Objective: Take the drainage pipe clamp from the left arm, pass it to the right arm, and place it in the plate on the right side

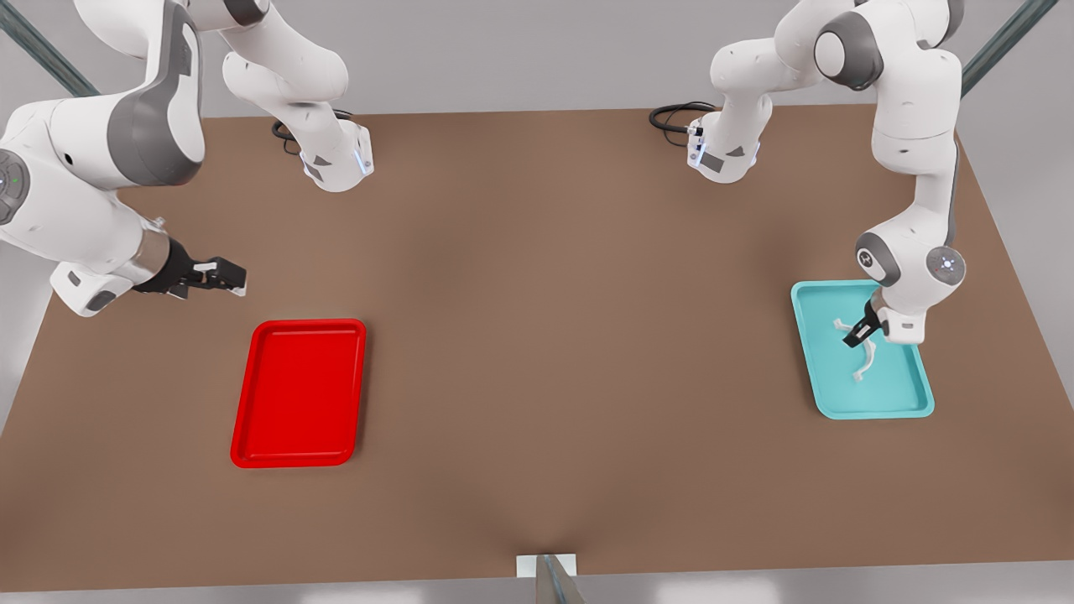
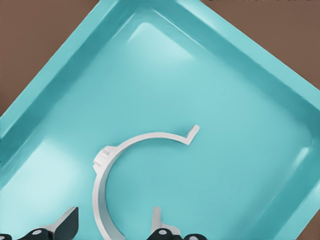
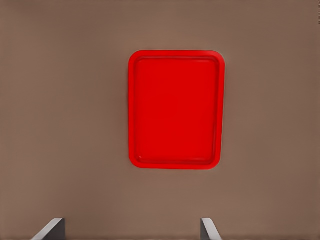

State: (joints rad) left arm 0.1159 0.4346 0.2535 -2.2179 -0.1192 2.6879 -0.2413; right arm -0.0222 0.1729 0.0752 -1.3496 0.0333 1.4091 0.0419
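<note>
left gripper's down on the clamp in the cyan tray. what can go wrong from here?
1. The left gripper is open astride one thin end of the drainage pipe clamp; closing on that curved strip could pivot it or make it slip out.
2. The clamp lies flat in the cyan tray, so the fingertips may scrape the tray floor.
3. The right gripper waits open far across the table by the red plate; a skewed grasp leaves little clamp exposed for handover.

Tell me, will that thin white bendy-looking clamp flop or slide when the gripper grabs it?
The drainage pipe clamp keeps its curved shape in the cyan tray, so it is probably springy, not floppy. It looks thin, likely light. The tray looks glossy, so it may slide when the open left gripper closes.
</note>
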